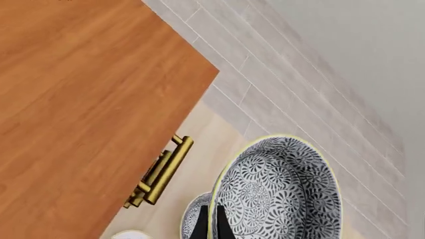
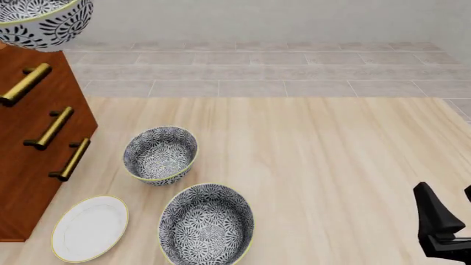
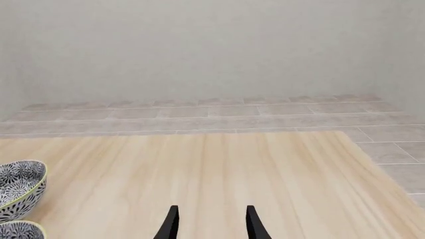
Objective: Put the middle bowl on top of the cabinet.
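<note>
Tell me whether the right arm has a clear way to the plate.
Probably not directly: the right gripper is at the table's far right, and the nearest bowl sits between it and the plate.

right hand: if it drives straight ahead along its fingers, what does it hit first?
Probably nothing soon. The right hand is open and points across bare table toward the tiled floor and the wall. The two bowls sit off to one side of that line. Depth and downward tilt are unclear, so it might graze the table first.
</note>
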{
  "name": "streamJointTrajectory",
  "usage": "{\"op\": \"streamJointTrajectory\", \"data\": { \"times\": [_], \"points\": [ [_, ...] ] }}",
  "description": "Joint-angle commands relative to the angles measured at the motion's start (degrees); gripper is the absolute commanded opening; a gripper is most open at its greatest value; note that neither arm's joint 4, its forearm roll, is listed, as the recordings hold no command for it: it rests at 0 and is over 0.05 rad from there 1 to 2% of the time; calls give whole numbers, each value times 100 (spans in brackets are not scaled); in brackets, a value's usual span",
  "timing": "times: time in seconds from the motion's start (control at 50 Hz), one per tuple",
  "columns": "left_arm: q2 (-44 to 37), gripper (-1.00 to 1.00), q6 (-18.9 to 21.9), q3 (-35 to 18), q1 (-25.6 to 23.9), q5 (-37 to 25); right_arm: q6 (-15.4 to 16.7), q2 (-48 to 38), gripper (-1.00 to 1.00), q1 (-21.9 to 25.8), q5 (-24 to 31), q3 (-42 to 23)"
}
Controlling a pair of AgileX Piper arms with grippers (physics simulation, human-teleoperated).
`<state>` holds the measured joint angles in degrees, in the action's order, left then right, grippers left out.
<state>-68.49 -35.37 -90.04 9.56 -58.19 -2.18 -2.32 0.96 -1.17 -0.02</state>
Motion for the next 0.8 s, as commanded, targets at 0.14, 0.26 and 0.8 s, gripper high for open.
{"op": "streamJointTrajectory", "data": {
  "times": [0.14, 0.26, 0.8],
  "points": [
    [49, -100, -178, -55, 483, -61, 22, -2, 100, -1, 1, 1],
    [19, -100, -210, -129, 649, -100, 26, 0, 100, -1, 7, 1],
    [-122, -100, -22, -747, 1531, -488, 50, -34, 100, -3, -21, 1]
  ]
}}
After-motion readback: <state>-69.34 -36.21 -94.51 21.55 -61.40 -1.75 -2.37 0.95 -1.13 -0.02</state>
